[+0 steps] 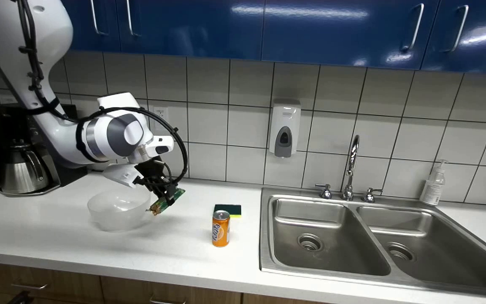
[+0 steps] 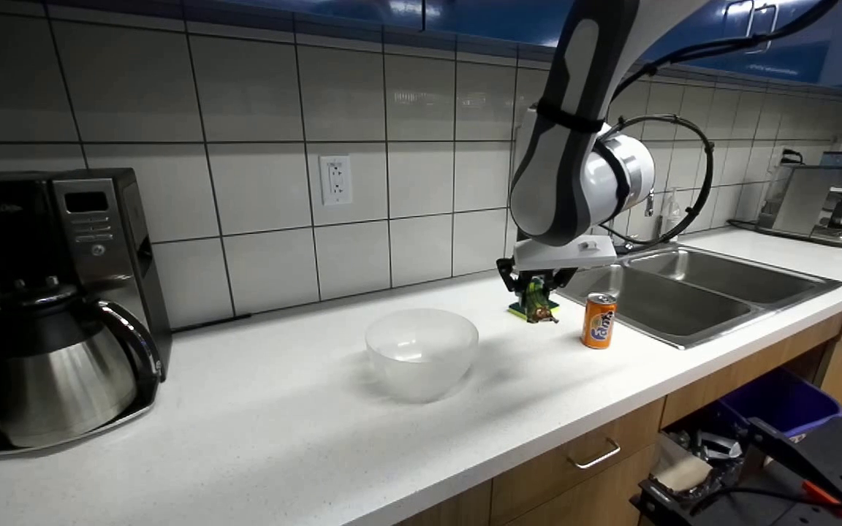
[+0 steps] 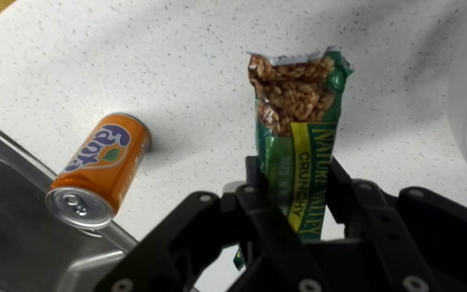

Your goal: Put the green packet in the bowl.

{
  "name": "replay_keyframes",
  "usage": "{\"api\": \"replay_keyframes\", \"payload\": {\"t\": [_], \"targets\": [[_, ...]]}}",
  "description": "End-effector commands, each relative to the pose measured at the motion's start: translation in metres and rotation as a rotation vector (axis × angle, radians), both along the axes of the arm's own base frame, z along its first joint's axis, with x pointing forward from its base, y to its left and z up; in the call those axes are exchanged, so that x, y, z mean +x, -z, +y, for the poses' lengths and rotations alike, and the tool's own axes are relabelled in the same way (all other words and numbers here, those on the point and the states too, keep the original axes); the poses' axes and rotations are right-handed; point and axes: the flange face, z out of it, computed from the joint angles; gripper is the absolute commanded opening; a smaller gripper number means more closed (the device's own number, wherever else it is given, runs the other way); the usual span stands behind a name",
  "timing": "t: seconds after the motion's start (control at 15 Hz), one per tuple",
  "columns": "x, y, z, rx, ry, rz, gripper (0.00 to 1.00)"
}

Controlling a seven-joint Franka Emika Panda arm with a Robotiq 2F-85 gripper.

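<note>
My gripper [image 1: 168,202] is shut on the green packet [image 1: 157,207], a Nature Valley bar wrapper with a brown oat picture at one end. In the wrist view the packet [image 3: 298,117] stands lengthwise between the two black fingers [image 3: 294,178], and its near part is hidden behind the gripper. The packet also shows held above the counter in an exterior view [image 2: 536,298]. The translucent whitish bowl [image 1: 116,215] stands on the counter, with nothing visible inside. It also shows in an exterior view [image 2: 421,369], apart from the packet, and at the right edge of the wrist view [image 3: 466,101].
An orange can [image 1: 220,232] stands upright on the counter near the double steel sink [image 1: 266,236]. A green and yellow sponge [image 1: 228,209] lies behind the can. A coffee maker with a steel carafe [image 2: 63,372] stands on the bowl's far side. A tiled wall [image 2: 260,183] backs the counter.
</note>
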Motion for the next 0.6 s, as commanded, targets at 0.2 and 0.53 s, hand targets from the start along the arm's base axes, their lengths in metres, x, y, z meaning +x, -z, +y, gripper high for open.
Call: {"api": "replay_keyframes", "payload": {"t": [0.2,0.53], "targets": [[-0.001,-0.032,0.036,-0.029,-0.110,-0.043,0.15],[0.001,-0.049,0.073,-0.020,-0.217,-0.061,0.15]]}}
